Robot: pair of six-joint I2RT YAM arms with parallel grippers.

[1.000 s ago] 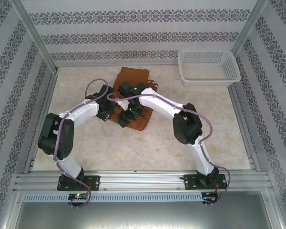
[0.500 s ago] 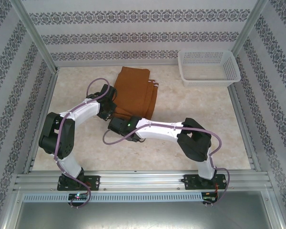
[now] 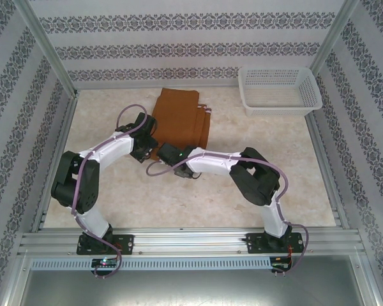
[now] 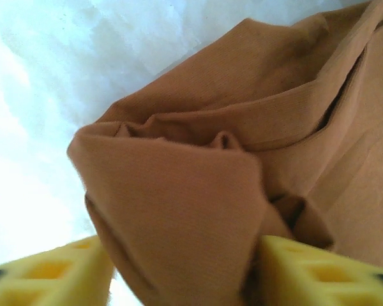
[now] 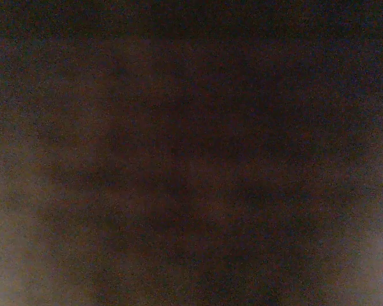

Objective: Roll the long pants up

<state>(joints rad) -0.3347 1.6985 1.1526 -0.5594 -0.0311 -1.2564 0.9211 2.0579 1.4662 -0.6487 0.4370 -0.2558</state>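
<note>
Right arm [image 3: 210, 160] shifted lower | long pants [image 4: 179, 191] fold between left jaws

Top view hangs above and behind my bases, tilted down over the whole bench [image 3: 115, 191], far enough back to take in both arms; left wrist camera rides low, staring forward between my yellow fingers [image 4: 51, 277], right up against the long pants [image 4: 198, 191]; right wrist camera's jammed so close it's just dark brown blur; overhead and left wrist share the pants' near left corner.
</note>
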